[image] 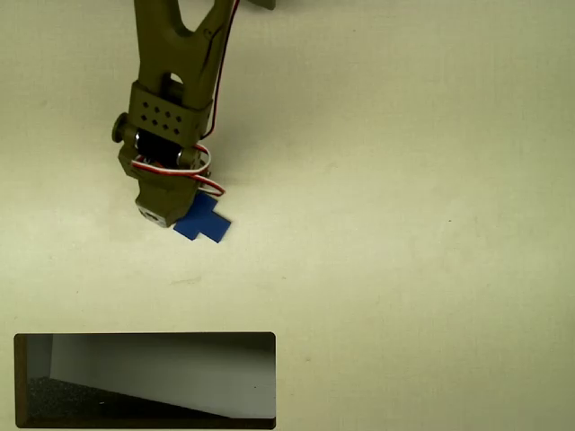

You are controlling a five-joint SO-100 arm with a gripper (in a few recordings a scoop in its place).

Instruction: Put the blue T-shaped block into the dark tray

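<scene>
The blue T-shaped block lies flat on the pale table, left of centre in the overhead view. The olive arm reaches down from the top edge, and its gripper hangs right over the block's upper left part, covering it. The arm's own body hides the fingers, so I cannot see how the jaws stand or whether they touch the block. The dark tray sits at the bottom left corner, well below the block, with a pale grey slanted patch and a dark speckled floor inside.
Red and white wires loop around the wrist. The pale table stretches bare to the right of the arm and between the block and the tray.
</scene>
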